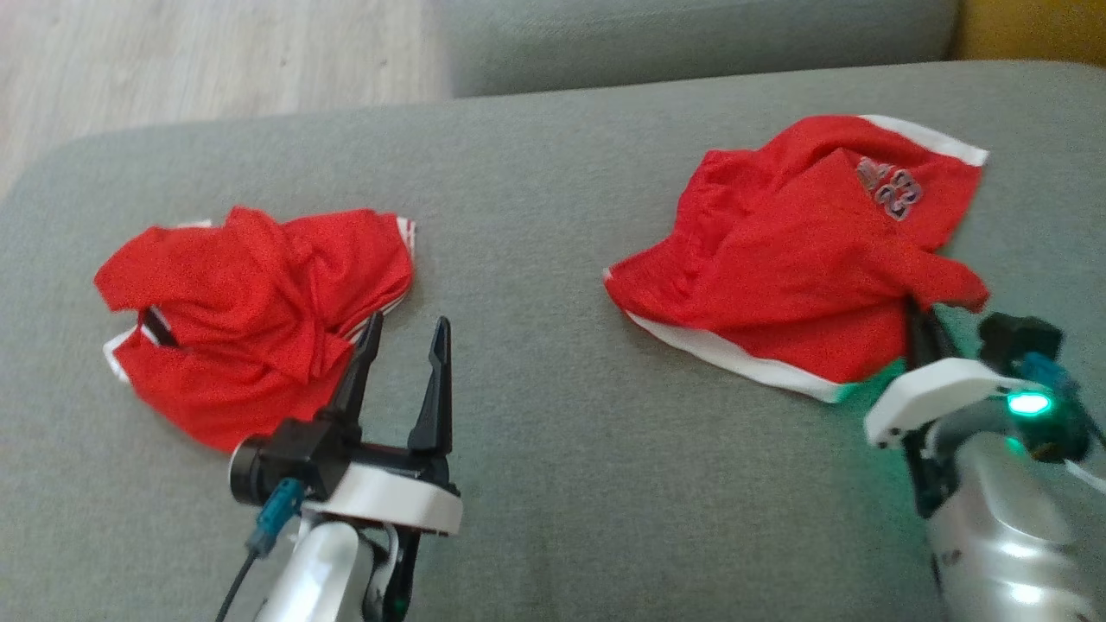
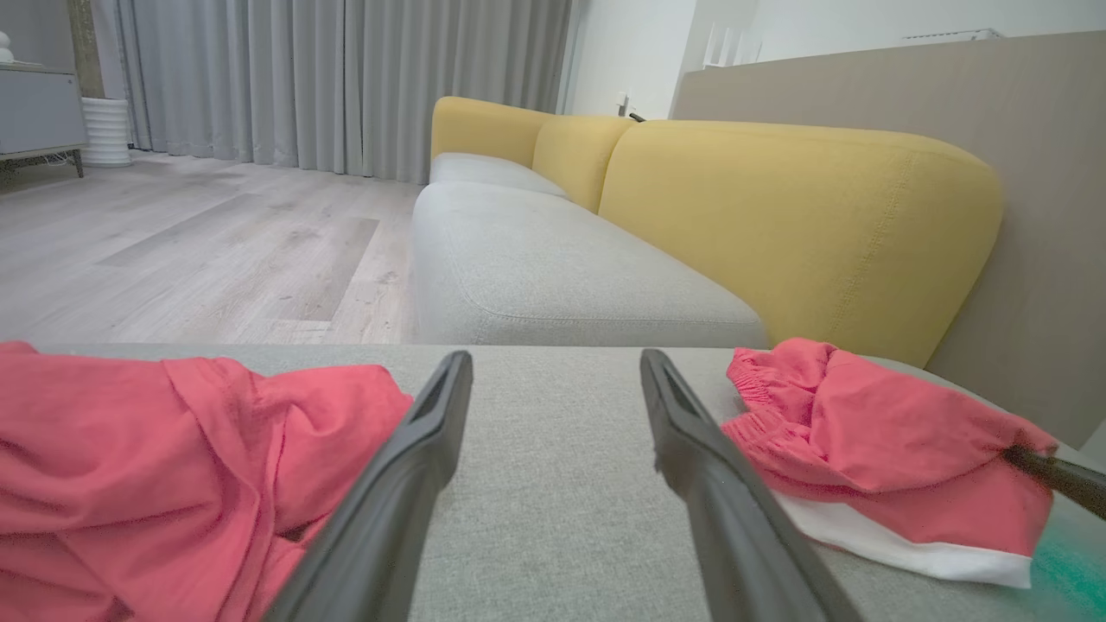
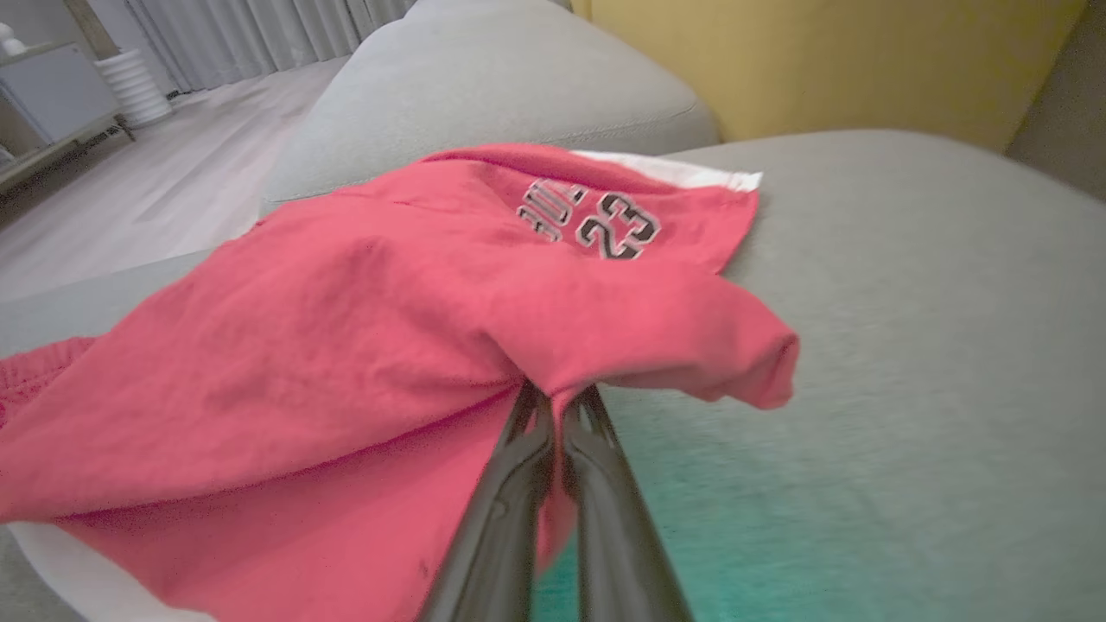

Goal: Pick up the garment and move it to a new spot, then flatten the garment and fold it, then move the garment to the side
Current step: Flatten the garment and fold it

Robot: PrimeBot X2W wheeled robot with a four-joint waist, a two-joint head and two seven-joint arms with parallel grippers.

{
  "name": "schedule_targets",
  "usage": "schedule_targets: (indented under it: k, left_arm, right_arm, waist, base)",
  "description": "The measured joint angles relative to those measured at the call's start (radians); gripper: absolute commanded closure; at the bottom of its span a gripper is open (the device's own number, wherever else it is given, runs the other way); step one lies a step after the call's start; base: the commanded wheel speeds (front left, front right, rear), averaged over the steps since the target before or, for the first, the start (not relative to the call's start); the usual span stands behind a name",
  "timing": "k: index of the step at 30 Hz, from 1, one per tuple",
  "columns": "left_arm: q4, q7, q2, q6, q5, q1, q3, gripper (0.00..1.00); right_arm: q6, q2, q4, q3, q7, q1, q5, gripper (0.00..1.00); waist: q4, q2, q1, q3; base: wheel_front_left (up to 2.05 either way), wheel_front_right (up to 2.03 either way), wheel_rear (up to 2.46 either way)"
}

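Spreading across the whole head view, the grey sofa seat [image 1: 553, 449] carries everything, with a yellow backrest [image 2: 778, 225] rising past its far right corner and pale wood floor [image 1: 173, 60] beyond its far left edge. The red garment with white trim [image 1: 778, 259] lies crumpled toward the seat's right edge, one white band along its near hem and another at its far corner. A second red garment [image 1: 251, 320], also bunched, sits toward the left edge, well apart from the first. The right tool [image 3: 562, 410] is clenched, its two dark fingers pressed together on a fold at the near right corner of the trimmed garment, and the cloth drapes over their tips. A green glow [image 1: 1028, 403] from its wrist tints the seat beside it. The left tool [image 1: 409, 320] is released, jaws wide apart and holding nothing, over bare seat just beside the right side of the second garment. One finger lies close to that cloth, and I cannot tell whether it touches. Smallest, a printed number 23 [image 1: 903, 192] shows near the trimmed garment's far edge.
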Motion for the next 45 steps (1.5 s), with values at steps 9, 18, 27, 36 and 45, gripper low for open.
schedule_targets:
  k: [9,18,27,36,45]
  left_arm:
    - [-0.013,0.0,0.0,0.006,-0.011,0.021,-0.009,0.0]
    - [-0.02,0.0,0.0,0.01,-0.019,0.019,-0.024,0.0]
    - [-0.011,0.0,0.0,0.003,-0.013,-0.02,-0.025,0.0]
    - [0.005,0.0,0.0,-0.004,-0.007,-0.02,-0.018,0.0]
    - [0.006,0.0,0.0,-0.004,-0.007,-0.004,-0.007,0.0]
  right_arm:
    - [0.0,0.002,-0.396,-0.178,0.189,0.103,-0.263,1.0]
    - [0.0,0.007,-0.534,-0.084,0.344,0.13,-0.351,1.0]
    - [0.0,0.006,-0.363,0.032,0.364,0.126,-0.363,1.0]
    - [0.0,0.005,-0.257,0.127,0.281,0.106,-0.237,0.0]
    - [0.0,0.005,-0.419,0.153,0.123,0.153,-0.11,0.0]
  waist:
    - [-0.034,0.0,-0.0001,-0.05]
    - [-0.01,0.0,0.0001,-0.004]
    - [0.016,0.0,0.0003,0.062]
    - [0.005,0.0,0.0002,0.042]
    - [-0.046,0.0,0.0,-0.01]
  base:
    - [0.0,0.0,0.0]
    - [0.0,0.0,0.0]
    - [0.0,0.0,0.0]
    - [0.0,0.0,0.0]
    - [0.0,0.0,0.0]
